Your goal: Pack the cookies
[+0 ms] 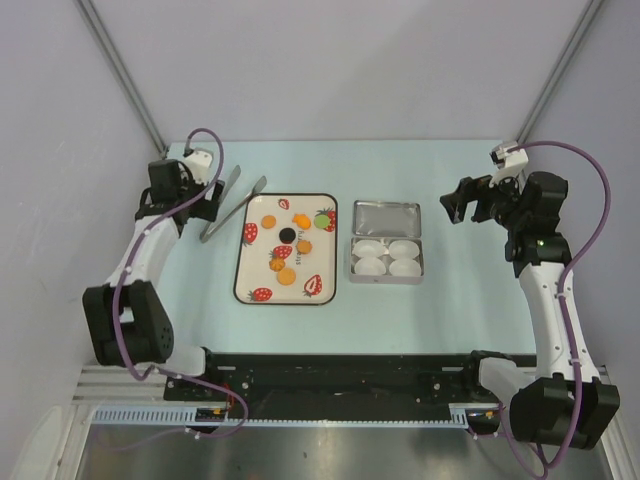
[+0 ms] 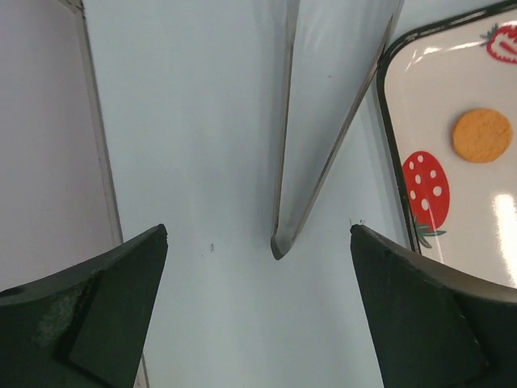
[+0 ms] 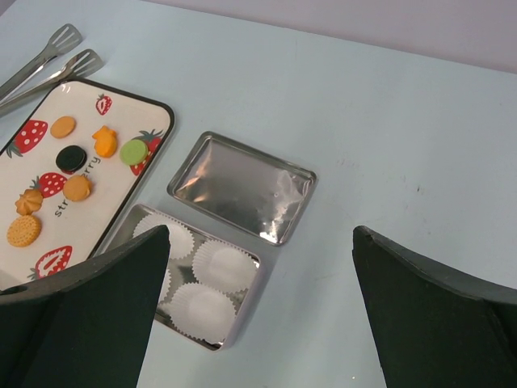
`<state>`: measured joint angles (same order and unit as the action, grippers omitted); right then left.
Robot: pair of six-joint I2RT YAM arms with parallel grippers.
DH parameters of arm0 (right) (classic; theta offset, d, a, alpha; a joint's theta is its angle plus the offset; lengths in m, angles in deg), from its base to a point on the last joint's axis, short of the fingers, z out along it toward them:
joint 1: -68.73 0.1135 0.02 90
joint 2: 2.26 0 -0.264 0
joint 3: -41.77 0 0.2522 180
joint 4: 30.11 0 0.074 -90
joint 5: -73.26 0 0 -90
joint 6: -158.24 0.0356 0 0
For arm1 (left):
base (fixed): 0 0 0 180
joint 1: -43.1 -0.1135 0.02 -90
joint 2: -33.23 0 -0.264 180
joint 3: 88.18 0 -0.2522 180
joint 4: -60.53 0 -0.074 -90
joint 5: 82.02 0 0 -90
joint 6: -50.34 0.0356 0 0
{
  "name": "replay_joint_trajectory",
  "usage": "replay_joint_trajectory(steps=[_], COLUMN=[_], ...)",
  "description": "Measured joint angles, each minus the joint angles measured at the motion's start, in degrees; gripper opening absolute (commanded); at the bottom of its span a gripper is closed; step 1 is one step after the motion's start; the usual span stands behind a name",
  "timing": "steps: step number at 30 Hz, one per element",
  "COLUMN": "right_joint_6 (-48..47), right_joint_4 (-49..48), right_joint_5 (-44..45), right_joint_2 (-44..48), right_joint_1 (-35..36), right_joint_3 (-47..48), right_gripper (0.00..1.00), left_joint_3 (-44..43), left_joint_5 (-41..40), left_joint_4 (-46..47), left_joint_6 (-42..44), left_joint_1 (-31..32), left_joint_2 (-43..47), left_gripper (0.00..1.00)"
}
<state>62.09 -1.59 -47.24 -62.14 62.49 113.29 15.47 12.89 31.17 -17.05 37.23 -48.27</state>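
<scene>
Cookies on strawberry tray, tongs just beside.

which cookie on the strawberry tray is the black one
The round cookie near the tray's middle; it alone is black, the rest are orange or green.

Only text: one short line of small dark lettering printed on the strawberry-pattern tray, seen in the right wrist view, partly covered by cookies and too small to read; nothing else legible.
</scene>
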Motion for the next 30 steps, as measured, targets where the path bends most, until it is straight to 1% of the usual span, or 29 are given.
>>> replay_joint_trajectory(steps=[6,10,16,23,30], right_joint_6=[-0.28,-0.72,-1.64,-2.25,-2.78], right_joint_4=[0.11,0.26,0.44,0.63,0.79], right_joint_5=[-0.24,-0.22,-0.17,0.24,0.81], right_joint_2=[-0.7,-0.98,-2.1,-3.04,-3.58], right_joint_1=[0.42,0.81,1.7,2.27,2.45], right_joint_3=[0.0,0.0,0.0,0.0,0.0], right_gripper=[1.0,1.0,1.0,1.0,1.0], left_joint_3=[-4.11,-5.92,-11.89,-16.11,-17.11], left_joint_5=[2.89,4.63,6.78,9.68,12.28], left_joint_4=[-1.38,-2.21,-3.87,-6.16,-8.11], left_joint_6=[5.4,8.9,12.33,14.69,17.57], left_joint_1=[-0.85,-1.68,-3.3,-4.07,-4.09], left_joint_2=[-9.73,-14.58,-22.77,-27.78,-29.24], left_gripper=[1.0,1.0,1.0,1.0,1.0])
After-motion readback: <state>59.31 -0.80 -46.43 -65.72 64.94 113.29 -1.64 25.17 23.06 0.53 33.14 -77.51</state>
